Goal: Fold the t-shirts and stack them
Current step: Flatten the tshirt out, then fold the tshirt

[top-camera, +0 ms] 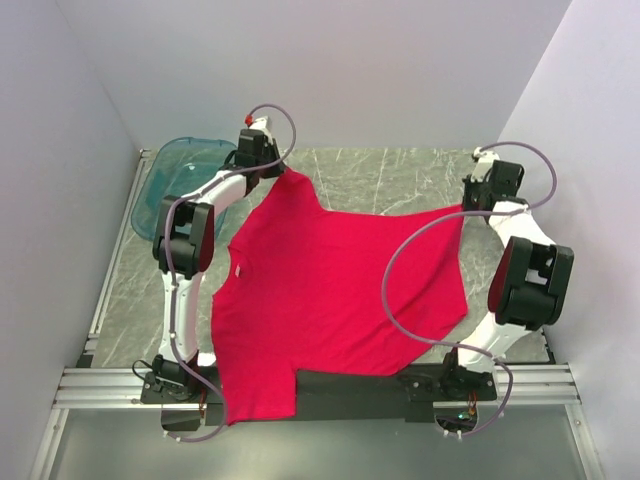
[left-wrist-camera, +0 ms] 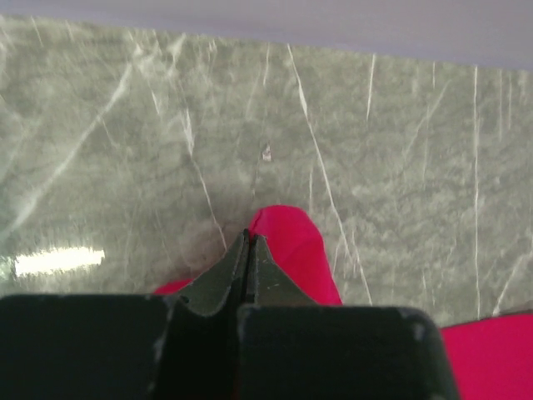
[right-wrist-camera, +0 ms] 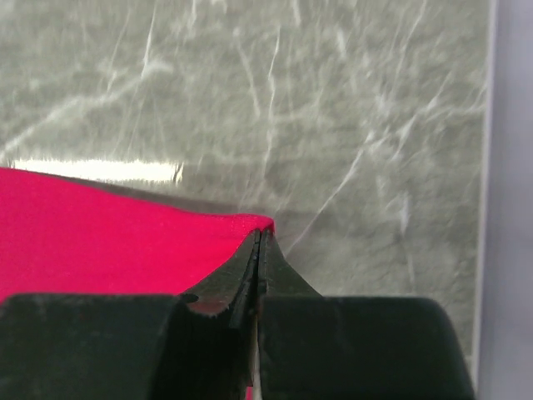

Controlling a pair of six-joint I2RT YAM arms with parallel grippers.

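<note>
Red t-shirt (top-camera: 330,290), plain and unprinted, spills over the near edge of the marble table (top-camera: 400,175) and spreads flat across the middle, pulled into two points at the back. The left gripper (left-wrist-camera: 250,243) is pinched shut on the far-left point of cloth, and the right gripper (right-wrist-camera: 259,240) is clamped on the far-right one. Beyond the left arm sits a teal tub (top-camera: 185,170).

top: overhead, facing down | wrists: close, facing forward | shared: t-shirt (top-camera: 330,290)
</note>
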